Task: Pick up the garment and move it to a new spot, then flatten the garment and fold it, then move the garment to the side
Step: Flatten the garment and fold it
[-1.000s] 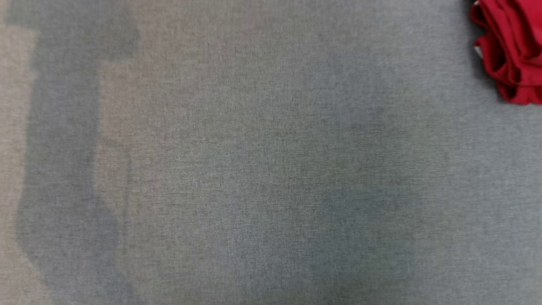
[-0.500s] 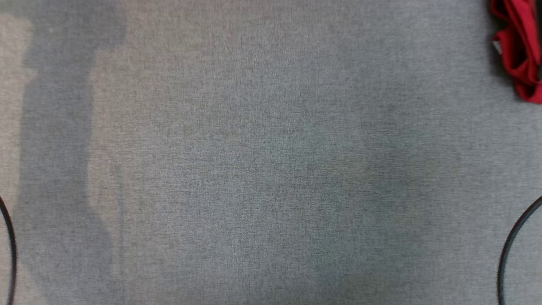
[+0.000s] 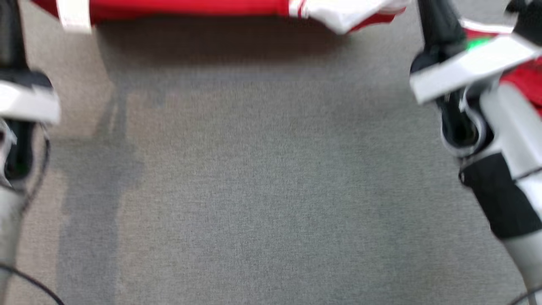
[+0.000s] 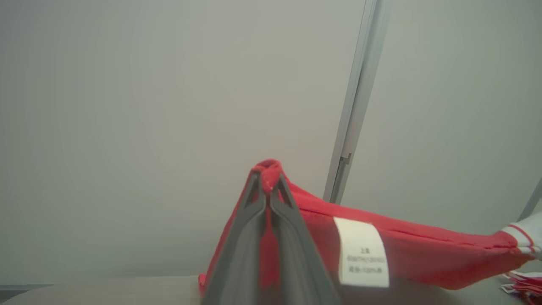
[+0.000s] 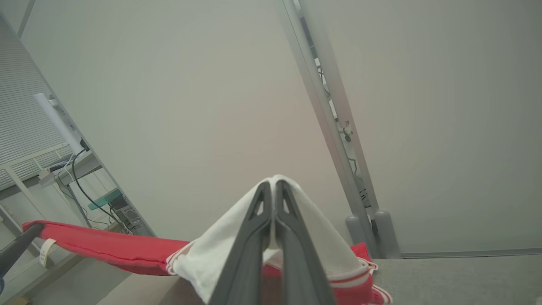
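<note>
The left tool (image 4: 266,188) is clamped on the red garment (image 4: 423,250) (label (image 4: 363,252) just beside it). The right tool (image 5: 274,188) pinches its white end, the cloth stretched between them.

Open grey tabletop (image 3: 262,190) between left arm (image 3: 21,106) and right arm (image 3: 504,190); red garment (image 3: 190,7) across far side.
</note>
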Controlling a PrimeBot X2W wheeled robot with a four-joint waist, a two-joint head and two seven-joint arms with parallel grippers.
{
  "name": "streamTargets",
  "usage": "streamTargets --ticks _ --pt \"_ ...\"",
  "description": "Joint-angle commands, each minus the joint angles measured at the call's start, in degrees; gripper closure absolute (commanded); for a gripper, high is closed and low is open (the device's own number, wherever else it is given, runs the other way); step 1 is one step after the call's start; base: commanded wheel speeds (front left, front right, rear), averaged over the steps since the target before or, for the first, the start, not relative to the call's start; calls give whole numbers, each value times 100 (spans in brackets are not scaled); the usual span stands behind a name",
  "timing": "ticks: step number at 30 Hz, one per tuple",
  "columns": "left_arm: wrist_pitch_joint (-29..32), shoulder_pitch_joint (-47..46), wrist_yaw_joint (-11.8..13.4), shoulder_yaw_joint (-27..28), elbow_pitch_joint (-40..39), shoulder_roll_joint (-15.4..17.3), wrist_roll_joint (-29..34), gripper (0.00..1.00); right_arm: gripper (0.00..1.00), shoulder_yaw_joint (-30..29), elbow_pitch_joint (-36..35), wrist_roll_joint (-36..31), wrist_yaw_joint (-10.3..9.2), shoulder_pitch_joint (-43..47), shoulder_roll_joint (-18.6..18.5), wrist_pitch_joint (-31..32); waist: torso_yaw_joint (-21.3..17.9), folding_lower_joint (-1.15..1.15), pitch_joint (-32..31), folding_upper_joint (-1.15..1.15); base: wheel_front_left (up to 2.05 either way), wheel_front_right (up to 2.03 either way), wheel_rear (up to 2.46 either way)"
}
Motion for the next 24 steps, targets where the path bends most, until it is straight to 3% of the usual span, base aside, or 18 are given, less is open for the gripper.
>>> streamTargets --ticks 1,13,24 --pt "-27 423 54 133 -154 -69 146 100 100 88 -180 84 0 350 -139 -7 -57 -1 -392 0 0 0 0" --pt "-27 3053 122 883 -805 -946 614 100 100 254 -1146 843 0 2937 -497 84 -124 -1 -1351 0 0 0 0" --pt "-28 4397 188 1424 -753 -1556 868 100 100 156 -1779 959 0 4605 -474 653 -185 -1 -1943 0 0 0 0"
